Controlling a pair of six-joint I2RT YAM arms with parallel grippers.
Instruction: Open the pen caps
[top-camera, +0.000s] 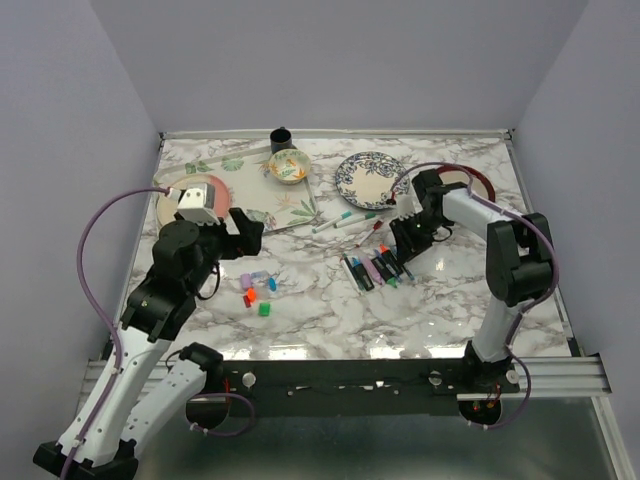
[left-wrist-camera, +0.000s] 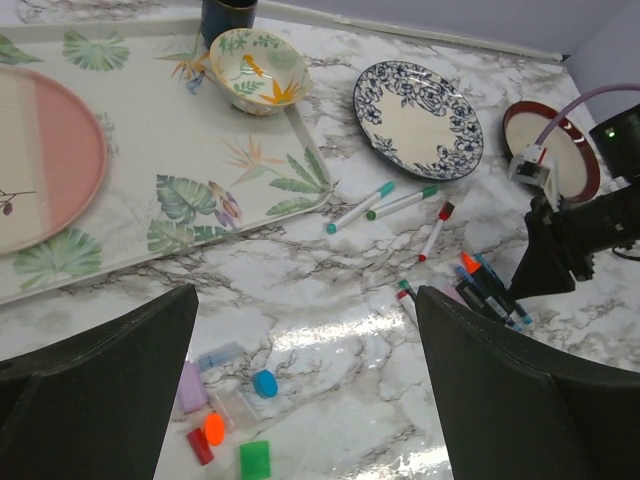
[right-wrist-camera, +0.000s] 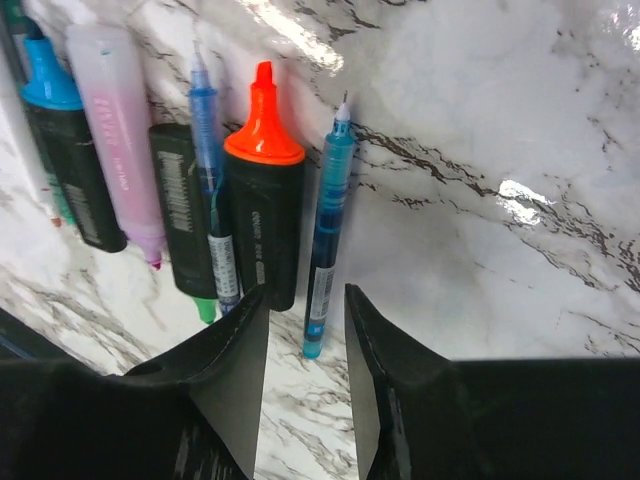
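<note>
Several loose pen caps (top-camera: 255, 290) lie on the marble near my left gripper (top-camera: 240, 230). The left wrist view shows a blue cap (left-wrist-camera: 264, 383), an orange cap (left-wrist-camera: 214, 428), a green cap (left-wrist-camera: 254, 460) and a lilac cap (left-wrist-camera: 192, 388) between its wide-open fingers (left-wrist-camera: 100, 380). A row of uncapped pens (top-camera: 375, 270) lies under my right gripper (top-camera: 405, 240). In the right wrist view its jaws (right-wrist-camera: 305, 297) stand apart over the end of a thin teal pen, holding nothing. Just ahead lies an orange-tipped black highlighter (right-wrist-camera: 263, 200). Thin white pens (left-wrist-camera: 360, 207) lie farther back.
A leaf-patterned tray (top-camera: 250, 190) at back left carries a pink plate (top-camera: 175, 200) and a small bowl (top-camera: 288, 166). A dark cup (top-camera: 282, 138) stands behind it. A blue-patterned plate (top-camera: 370, 178) and a red-rimmed plate (top-camera: 480, 185) sit at back right.
</note>
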